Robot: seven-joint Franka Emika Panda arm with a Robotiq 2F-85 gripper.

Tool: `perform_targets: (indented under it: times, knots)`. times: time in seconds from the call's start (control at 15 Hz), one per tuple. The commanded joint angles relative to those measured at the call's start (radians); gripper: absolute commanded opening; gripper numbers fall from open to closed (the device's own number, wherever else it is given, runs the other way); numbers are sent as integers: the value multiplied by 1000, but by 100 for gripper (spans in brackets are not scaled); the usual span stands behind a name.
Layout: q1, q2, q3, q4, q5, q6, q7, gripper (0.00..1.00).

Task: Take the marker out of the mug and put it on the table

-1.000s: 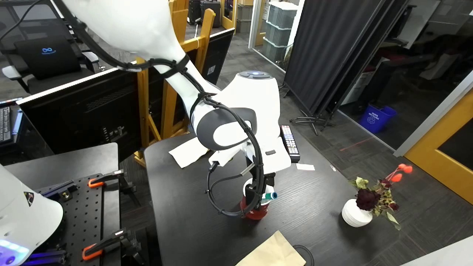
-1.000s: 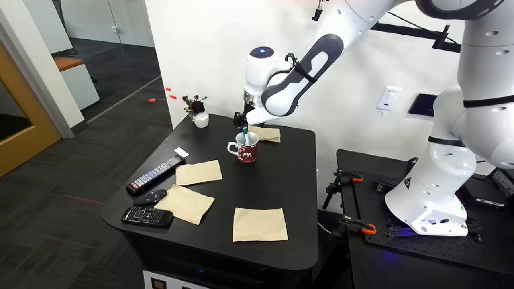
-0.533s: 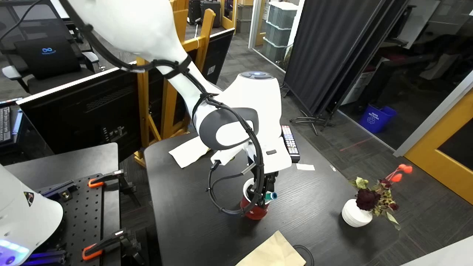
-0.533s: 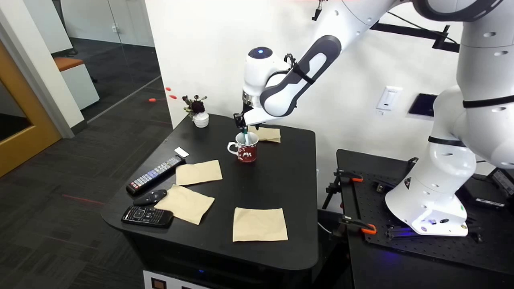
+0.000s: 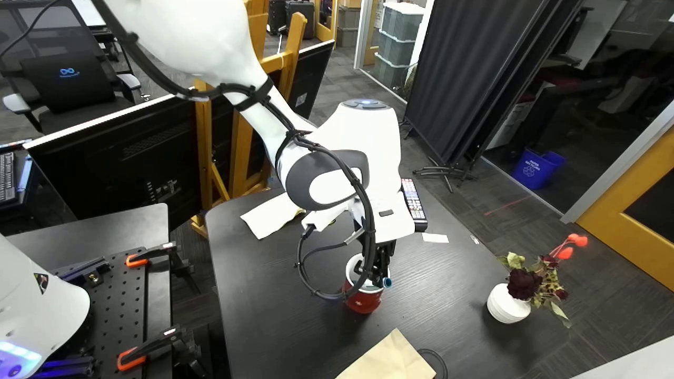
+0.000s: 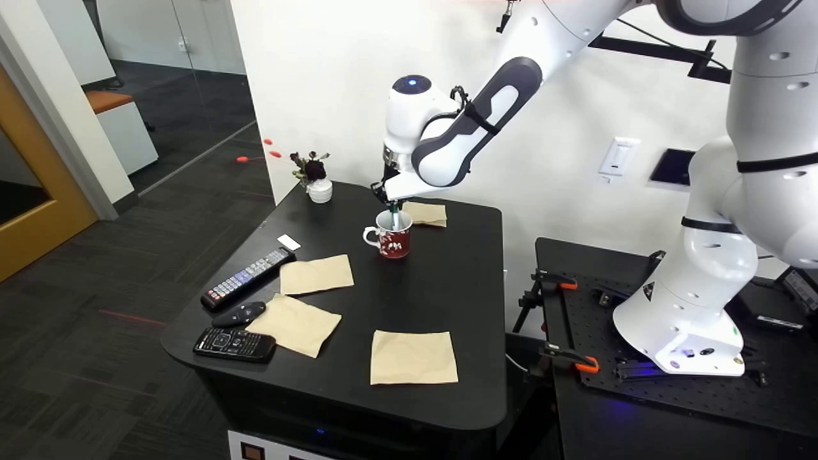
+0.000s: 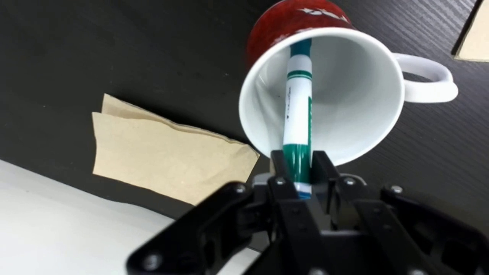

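Hand (image 7: 300, 158) grips marker (image 7: 298, 110) in mug (image 7: 347, 88); only the wrist view shows marker lettering (image 7: 289, 101).

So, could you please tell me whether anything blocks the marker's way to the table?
Yes: the mug surrounds the lower part of the marker, whose upper end is between the jaws. The marker likely must rise clear of the mug before reaching the table.

The Franka Panda arm (image 6: 470, 131) reaches over the table (image 6: 441, 294) from the edge nearest its base (image 6: 684, 319), wrist (image 6: 404, 121) bent, Robotiq gripper (image 7: 299, 158) aimed downward, black fingers (image 7: 278, 164) close together.
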Motion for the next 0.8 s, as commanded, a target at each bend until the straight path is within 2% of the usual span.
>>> perform_targets:
  times: [0.0,0.33,0.53,0.73]
  knots:
    - [50,-14,-51,-7,-47,12,63,5]
    - [115,-98,-116,-40,-146,-3,159,5]
    - [126,-174,-125,-56,-218,-32,205,5]
    - [105,-259,-101,-77,-299,-61,241,5]
